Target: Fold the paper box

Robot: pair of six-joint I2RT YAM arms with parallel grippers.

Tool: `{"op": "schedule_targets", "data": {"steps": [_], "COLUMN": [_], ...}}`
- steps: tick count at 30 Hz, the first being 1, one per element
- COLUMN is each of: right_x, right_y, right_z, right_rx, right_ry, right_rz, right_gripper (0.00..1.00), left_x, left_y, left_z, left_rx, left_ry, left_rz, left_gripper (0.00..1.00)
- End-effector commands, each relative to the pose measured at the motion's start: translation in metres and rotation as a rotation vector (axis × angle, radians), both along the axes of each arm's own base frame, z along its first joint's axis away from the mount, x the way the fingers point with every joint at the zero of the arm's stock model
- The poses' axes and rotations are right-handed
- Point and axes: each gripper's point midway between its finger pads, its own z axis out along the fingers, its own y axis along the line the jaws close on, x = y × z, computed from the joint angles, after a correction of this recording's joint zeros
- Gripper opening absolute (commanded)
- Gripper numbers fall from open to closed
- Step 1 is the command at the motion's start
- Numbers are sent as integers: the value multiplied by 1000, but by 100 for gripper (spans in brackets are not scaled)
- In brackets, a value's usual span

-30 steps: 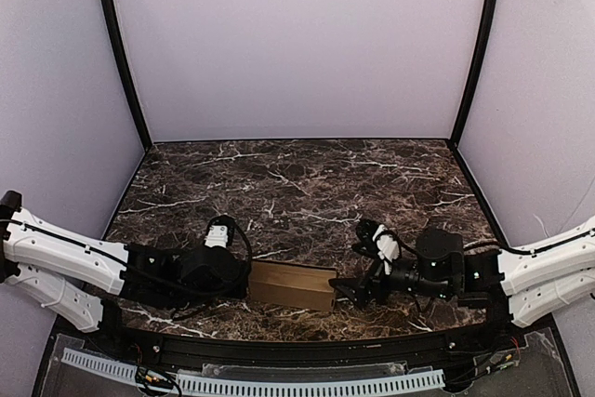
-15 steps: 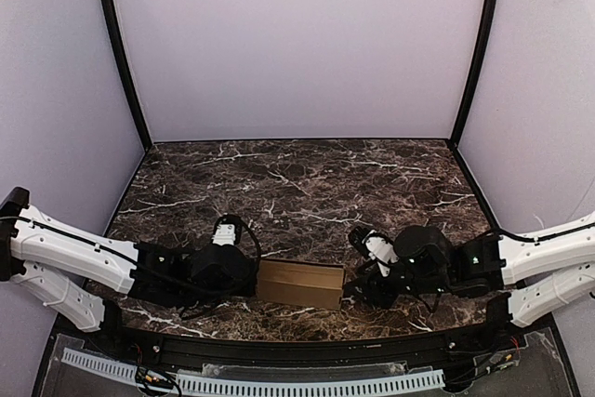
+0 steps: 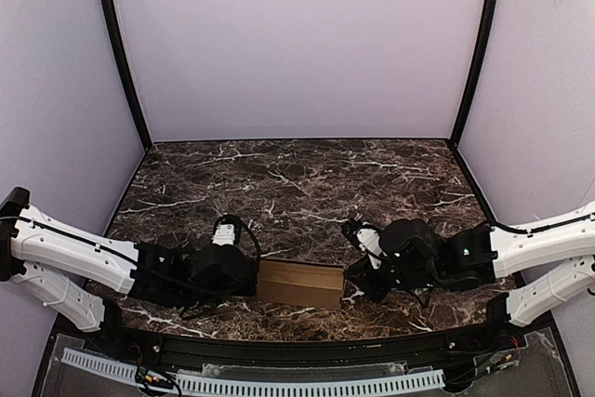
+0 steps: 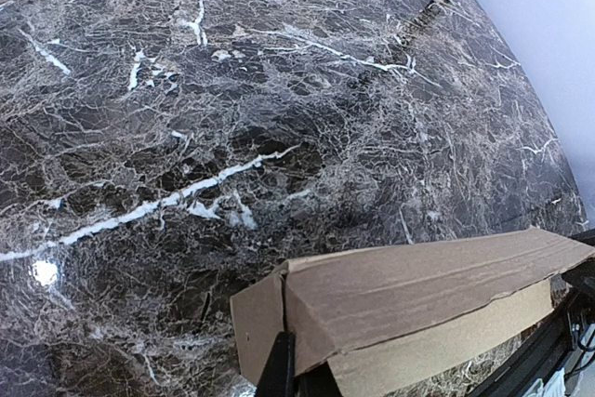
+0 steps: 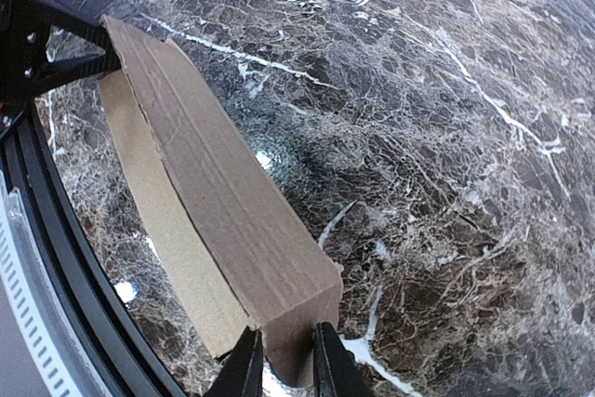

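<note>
Brown card, thin and creased: the paper box (image 3: 297, 284) lies on the marble table (image 3: 307, 183) just behind the middle of the black front rail (image 3: 297, 350). It runs parallel to the rail as a long, partly flattened sleeve.

Behind the rail's left stretch, the left gripper (image 3: 249, 276) is fully closed at the box's left end. It seems to be pinching a single layer of card by the end flap, though its wrist view shows only slivers of the fingers (image 4: 279, 369) at the bottom edge.

Behind the rail's right stretch, the right gripper (image 5: 284, 364) has its fingers narrowly apart. The box's right end corner fills the gap between them, so I read it as gripped.

The main risks, as I judge them:
- **Tearing:** with both ends held, pulling the arms apart or twisting them against each other could tear the card or crease it off its scored lines.
- **Slipping:** each grip takes only a small edge, so a sideways tug could pull the card out.
- **Flattening:** pressing the ends toward each other might flatten the sleeve rather than open it.
- **Jamming:** the box sits very near the rail, and a push that way could jam it there.
</note>
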Motion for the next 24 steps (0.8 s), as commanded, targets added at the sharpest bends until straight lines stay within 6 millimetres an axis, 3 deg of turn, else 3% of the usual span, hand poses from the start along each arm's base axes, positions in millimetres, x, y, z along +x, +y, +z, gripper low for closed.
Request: {"op": "schedule_targets", "data": {"steps": [1,5,24], "right_x": [3,2,-9], "right_y": [1,2,40], "right_z": [0,2,14], "right_rx": [-27,-30,116], "right_ry": [-9,-3,292], "right_rz": [-27,-37,-175], "right_gripper": [11,0,0], "left_x": [-43,-44,-38], "left_y": [56,58,47], "left_z": [-78,-78,-76], "left_rx": [299,292,303], "left_ry": [232,231,212], "left_rz": [-79,-74,-76], "left_gripper": [0,0,0]}}
